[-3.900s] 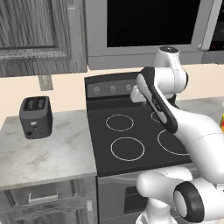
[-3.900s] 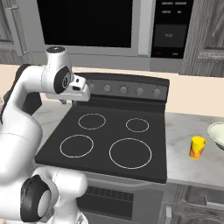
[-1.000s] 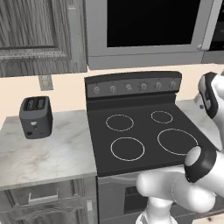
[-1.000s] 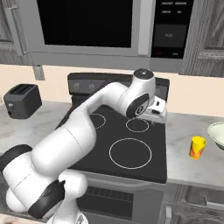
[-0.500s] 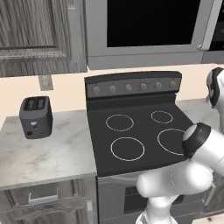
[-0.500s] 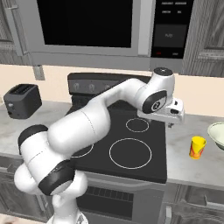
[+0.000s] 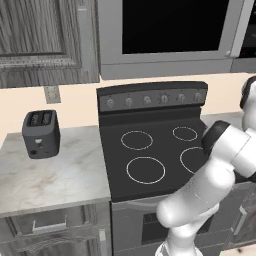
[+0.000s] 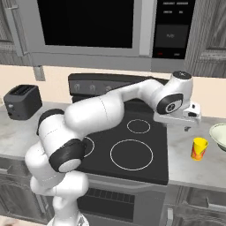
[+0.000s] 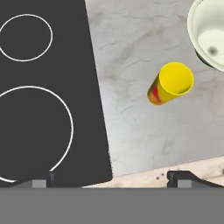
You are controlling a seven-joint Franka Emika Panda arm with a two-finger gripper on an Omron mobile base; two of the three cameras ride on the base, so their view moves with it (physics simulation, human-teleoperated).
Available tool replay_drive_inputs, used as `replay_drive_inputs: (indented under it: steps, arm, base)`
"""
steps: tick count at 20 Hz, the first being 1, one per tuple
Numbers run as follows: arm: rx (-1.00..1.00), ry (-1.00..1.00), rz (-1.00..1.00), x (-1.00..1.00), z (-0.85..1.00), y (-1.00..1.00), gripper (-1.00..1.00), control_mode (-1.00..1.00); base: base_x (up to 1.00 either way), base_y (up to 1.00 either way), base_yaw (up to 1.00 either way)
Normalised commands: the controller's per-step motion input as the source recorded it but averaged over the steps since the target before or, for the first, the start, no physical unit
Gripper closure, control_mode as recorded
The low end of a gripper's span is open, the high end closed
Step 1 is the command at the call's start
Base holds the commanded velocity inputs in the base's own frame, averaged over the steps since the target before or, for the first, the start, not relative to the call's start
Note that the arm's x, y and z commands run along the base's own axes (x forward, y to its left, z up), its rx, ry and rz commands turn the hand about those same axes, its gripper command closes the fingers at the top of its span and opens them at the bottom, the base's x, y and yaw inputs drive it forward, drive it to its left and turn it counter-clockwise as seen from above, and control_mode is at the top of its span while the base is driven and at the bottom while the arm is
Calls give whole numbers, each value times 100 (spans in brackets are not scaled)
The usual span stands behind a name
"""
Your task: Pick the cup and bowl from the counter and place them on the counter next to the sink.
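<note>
My white arm reaches out from the base across the black glass stove top [image 8: 132, 145] toward my right, elbow bent over the burners, with the hand held level above the seam where the stove meets the light grey-beige marbled stone counter [image 8: 190, 165]. In the right base view my two-finger gripper [image 8: 189, 127] hangs under the flat grey hand, pointing down at the stone, clear of everything. The left base view shows my upper arm and elbow rising at the right edge, with a small dark grey toaster [image 7: 41, 133] standing well apart on the counter at the far side of the stove.

My fingers are spread as wide as they go and hold nothing. In the hand view the two dark fingertips [image 9: 188, 177] rise at the bottom edge, one over the stove's edge, the other over the front edge of the counter.

The small yellow tumbler with the red-orange mark, the cup [image 9: 170, 83], stands upright on the stone, ahead of my fingers and off toward the right-hand tip, not between them and not touching them. In the right base view the cup [image 8: 199, 148] sits lower than my hand and a little to its right. The wide pale cream-white bowl [image 9: 209, 33] lies just beyond the cup, near it but apart, on the same counter, cut off by the picture's edge.
</note>
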Motion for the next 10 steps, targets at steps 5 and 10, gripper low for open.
replay_drive_inputs:
  steps: [5, 10]
  arm:
    - [0, 0, 3, 17, -25, -38, -100, -100]
    - [0, 0, 2, 20, -2, -21, -100, -100]
  base:
    - [0, 0, 0]
    - [0, 0, 0]
